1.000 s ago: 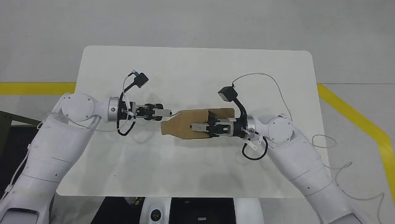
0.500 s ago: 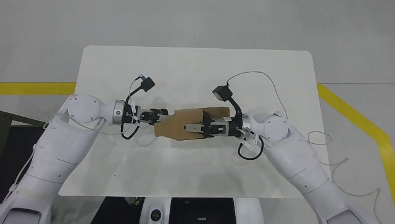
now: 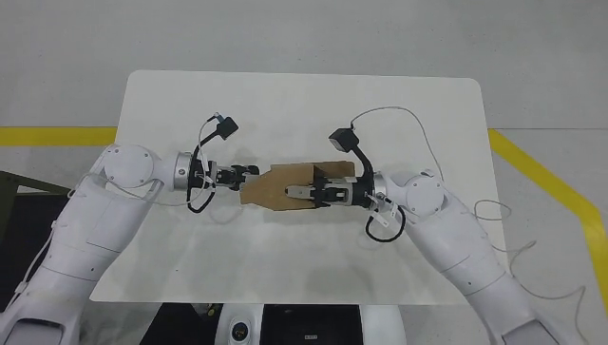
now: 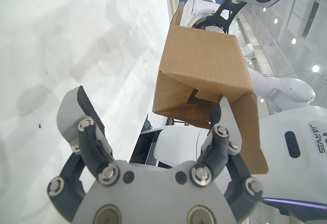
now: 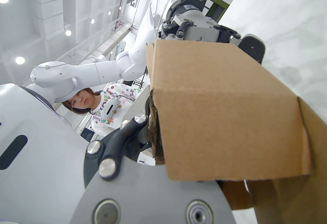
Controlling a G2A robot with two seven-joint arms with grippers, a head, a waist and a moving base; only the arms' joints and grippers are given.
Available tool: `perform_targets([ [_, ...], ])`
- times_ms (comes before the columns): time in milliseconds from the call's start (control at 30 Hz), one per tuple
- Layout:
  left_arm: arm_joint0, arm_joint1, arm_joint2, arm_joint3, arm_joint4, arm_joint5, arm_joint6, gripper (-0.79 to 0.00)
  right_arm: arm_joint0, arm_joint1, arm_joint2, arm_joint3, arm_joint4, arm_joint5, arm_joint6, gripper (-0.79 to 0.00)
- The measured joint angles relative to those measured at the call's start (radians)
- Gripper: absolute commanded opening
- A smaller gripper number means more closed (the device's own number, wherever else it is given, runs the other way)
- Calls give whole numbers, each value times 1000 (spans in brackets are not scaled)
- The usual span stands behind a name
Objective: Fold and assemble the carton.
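A brown carton [image 3: 285, 185] hangs in the air over the middle of the white table, partly squared up, with a loose end flap [image 4: 249, 133]. My right gripper [image 3: 304, 194] is shut on the carton's wall at one end; in the right wrist view the carton [image 5: 224, 112] hides only part of the fingers. My left gripper [image 3: 244, 172] stands open at the opposite end. In the left wrist view, one of its fingers [image 4: 224, 110] rests against the inside of the end flap, and the other finger [image 4: 84, 104] is free beside the carton [image 4: 201, 66].
The white table [image 3: 304, 98] lies bare around and under the carton, with free room on every side. Yellow floor tape [image 3: 47, 136] runs past both table ends.
The right arm has carried the carton a little to the left, toward the left gripper. The left gripper now stands at the carton's end, with one finger on the flap.
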Motion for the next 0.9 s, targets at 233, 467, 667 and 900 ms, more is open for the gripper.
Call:
perform_targets([
  [233, 3, 7, -39, 14, 1, -4, 10, 0, -43, 20, 63, -8, -57, 24, -30, -785],
  [467, 18, 13, -61, -17, -17, 1, -6, 0, -71, 29, 86, -33, -89, 50, -49, -785],
  [667, 27, 13, -56, -30, -17, 5, -15, 0, -74, 27, 77, -50, -90, 51, -59, -785],
  [900, 25, 13, -46, -19, 19, 27, 0, 0, -64, 25, 68, -67, -72, 40, -54, -785],
])
